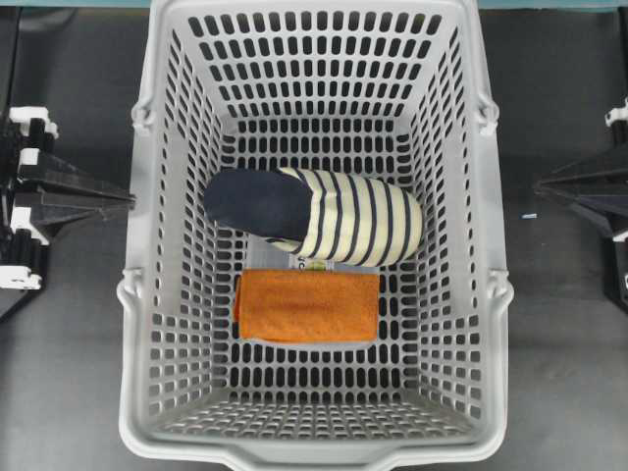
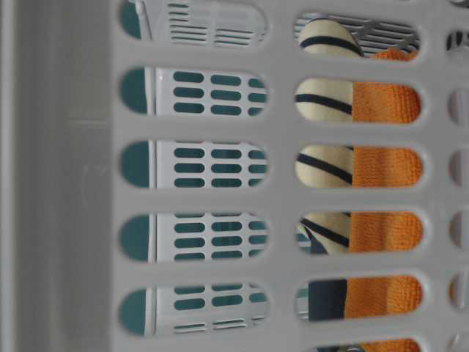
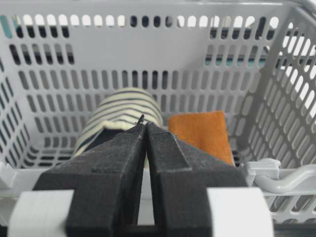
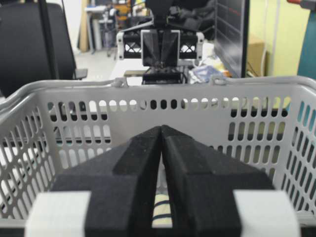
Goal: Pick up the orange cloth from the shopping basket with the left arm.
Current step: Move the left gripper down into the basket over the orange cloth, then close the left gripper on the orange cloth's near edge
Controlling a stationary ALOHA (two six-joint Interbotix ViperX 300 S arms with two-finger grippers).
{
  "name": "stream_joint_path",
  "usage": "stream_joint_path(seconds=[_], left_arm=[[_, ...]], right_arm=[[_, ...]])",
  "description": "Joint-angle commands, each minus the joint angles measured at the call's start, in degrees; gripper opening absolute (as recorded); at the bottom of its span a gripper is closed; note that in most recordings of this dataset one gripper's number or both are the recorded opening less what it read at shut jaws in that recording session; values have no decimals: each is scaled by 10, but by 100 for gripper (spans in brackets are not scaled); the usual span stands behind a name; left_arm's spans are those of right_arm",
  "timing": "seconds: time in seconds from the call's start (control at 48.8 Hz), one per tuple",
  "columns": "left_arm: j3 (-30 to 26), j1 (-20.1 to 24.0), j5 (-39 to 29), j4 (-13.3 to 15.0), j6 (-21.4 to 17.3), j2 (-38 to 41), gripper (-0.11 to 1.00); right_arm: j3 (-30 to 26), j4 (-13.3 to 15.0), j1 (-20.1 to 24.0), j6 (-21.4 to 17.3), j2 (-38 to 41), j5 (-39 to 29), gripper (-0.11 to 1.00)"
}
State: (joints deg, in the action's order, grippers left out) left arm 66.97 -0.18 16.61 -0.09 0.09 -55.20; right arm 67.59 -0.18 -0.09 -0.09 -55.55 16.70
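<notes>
The orange cloth [image 1: 307, 305] lies flat on a pale packet in the shopping basket [image 1: 491, 294], touching the slipper [image 1: 314, 216] at its 12 o'clock. The left end effector [image 1: 123, 199] (closed, empty) waits outside, at the cloth's 10 o'clock.

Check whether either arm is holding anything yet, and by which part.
Nothing is held. Both sets of jaws are shut and empty outside the shopping basket; the orange cloth lies untouched inside.

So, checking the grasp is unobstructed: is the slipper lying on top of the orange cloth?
No, the slipper lies beside the orange cloth, whose top is fully exposed.
</notes>
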Motion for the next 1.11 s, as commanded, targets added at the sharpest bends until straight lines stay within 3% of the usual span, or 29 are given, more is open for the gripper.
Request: stream_joint_path(seconds=[0.0, 0.082, 0.348, 0.615, 0.778, 1.086], left_arm=[[-44, -7, -47, -24, 22, 11, 6], [-88, -9, -127, -24, 33, 23, 0], [-258, -34, -354, -24, 35, 89, 0], [-442, -56, -550, -24, 36, 251, 0], [-527, -58, -628, -24, 36, 358, 0], [-636, -66, -676, -25, 42, 502, 0]], right_arm=[[-4, -2, -4, -5, 11, 6, 0], [-4, -14, -4, -9, 12, 7, 0], [-4, -14, -9, -25, 10, 12, -1], [-4, -14, -6, -39, 6, 13, -1], [-4, -15, 0, -39, 5, 11, -1], [-4, -14, 4, -38, 4, 12, -1]])
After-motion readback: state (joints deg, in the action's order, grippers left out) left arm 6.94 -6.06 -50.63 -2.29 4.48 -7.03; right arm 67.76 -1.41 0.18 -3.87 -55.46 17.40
